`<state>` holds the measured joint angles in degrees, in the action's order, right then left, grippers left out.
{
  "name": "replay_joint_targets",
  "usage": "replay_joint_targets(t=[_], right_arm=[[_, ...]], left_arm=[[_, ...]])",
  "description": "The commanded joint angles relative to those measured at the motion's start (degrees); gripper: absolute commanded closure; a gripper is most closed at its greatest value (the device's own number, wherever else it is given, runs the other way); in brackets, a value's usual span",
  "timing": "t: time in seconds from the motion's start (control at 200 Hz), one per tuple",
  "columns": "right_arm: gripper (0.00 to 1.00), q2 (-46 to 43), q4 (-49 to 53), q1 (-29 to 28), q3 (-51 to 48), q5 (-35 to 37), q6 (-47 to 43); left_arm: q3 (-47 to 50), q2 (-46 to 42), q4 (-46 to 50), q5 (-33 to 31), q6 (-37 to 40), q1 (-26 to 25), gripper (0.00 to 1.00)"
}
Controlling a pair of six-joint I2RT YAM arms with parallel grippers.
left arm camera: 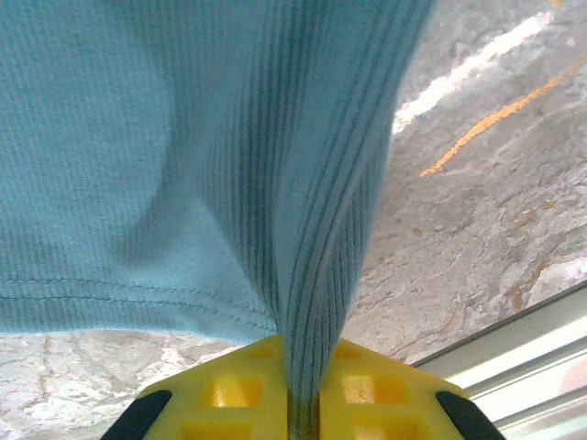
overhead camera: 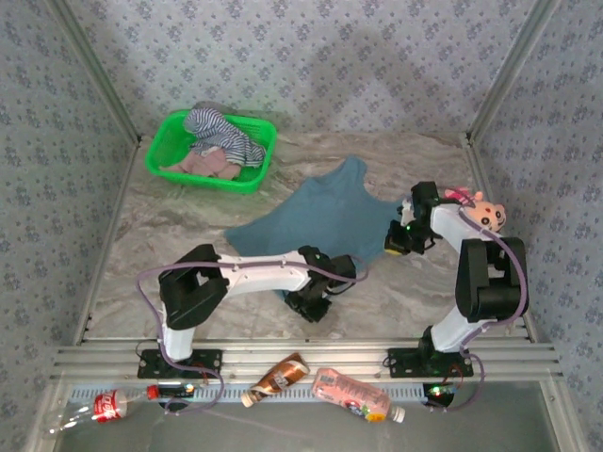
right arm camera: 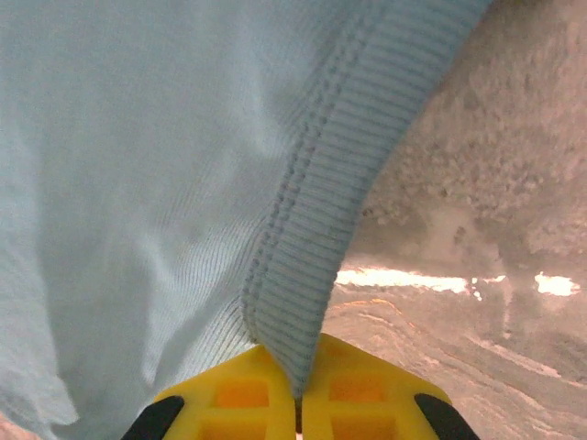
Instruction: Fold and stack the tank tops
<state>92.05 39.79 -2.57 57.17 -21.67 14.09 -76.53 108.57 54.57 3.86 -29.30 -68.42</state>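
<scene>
**Top external view.** A green basket [overhead camera: 160, 146] stands at the far left of the bench [overhead camera: 170, 254]. It holds the striped tank top [overhead camera: 224, 132], heaped over the pink tank top [overhead camera: 203, 165]. The teal tank top [overhead camera: 325, 215] lies spread at mid-bench, outside the basket. The left jaws are at its near hem and the right jaws at its right edge. A plush toy [overhead camera: 482, 212] sits beside the right arm.

**Left wrist view.** The left jaws are closed tight on a bunched fold of the teal tank top [left arm camera: 183, 183], next to the stitched hem.

**Right wrist view.** The right jaws are closed tight on the ribbed edge band of the teal tank top [right arm camera: 138, 183], above the bench [right arm camera: 477, 275].
</scene>
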Motion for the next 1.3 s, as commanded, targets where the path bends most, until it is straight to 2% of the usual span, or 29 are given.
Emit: replay_joint_targets(t=[0.0,0.37,0.635,1.039,1.294], right_arm=[[0.92,1.7,4.3,-1.2,5.7,0.2,-1.9],[0.90,12.3,7.4,-4.6,19.1,0.4,-4.3],[0.89,18.3,5.7,-5.7,23.7,0.4,-3.4],[0.85,23.7,3.3,-6.5,27.7,-0.2,-1.1],[0.82,26.8,1.2,-6.4,30.2,-0.8,0.6]], left_arm=[[-1.1,-4.1,2.9,4.0,2.7,3.4,0.88],[2.4,-8.6,2.1,10.8,5.3,13.3,0.86],[5.0,-8.6,0.8,11.1,6.8,18.8,0.86],[2.8,-3.3,0.4,7.9,9.8,22.4,0.81],[0.7,-1.3,1.5,-1.5,8.7,22.8,0.80]])
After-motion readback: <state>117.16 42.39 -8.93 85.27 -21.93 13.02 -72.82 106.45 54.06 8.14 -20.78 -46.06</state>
